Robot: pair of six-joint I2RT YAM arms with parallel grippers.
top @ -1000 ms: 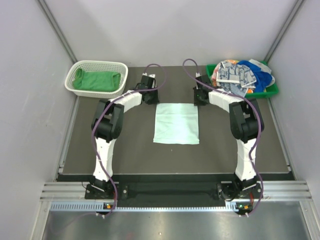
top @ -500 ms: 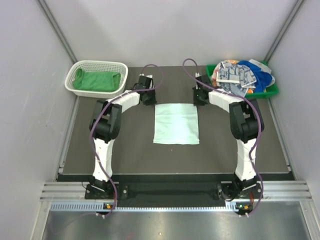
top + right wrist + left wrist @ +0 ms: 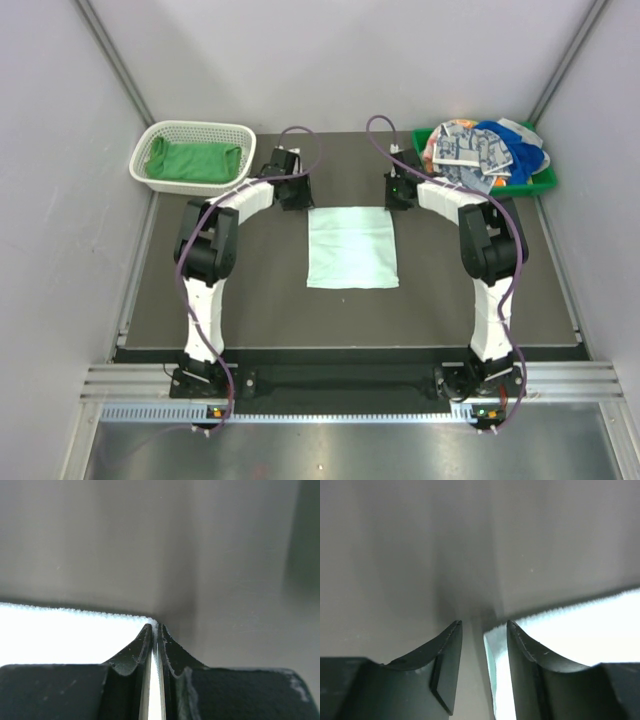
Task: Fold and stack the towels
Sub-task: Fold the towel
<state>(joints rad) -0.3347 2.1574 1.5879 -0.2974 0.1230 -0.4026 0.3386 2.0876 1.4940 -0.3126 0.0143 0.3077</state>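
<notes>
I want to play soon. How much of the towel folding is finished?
One green towel is already in the white basket. The pale mint towel is spread on the table; the right hand pinches its corner, the left hand is open at the other. The pile in the green tray waits.

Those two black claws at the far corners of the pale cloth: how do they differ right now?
The left black two-finger gripper has its jaws apart, a corner of the pale mint square towel lying loose in the gap; the right gripper is shut, pinching its corner. The left is at the towel's far left corner, the right at the far right. Both sit low at its far edge.
</notes>
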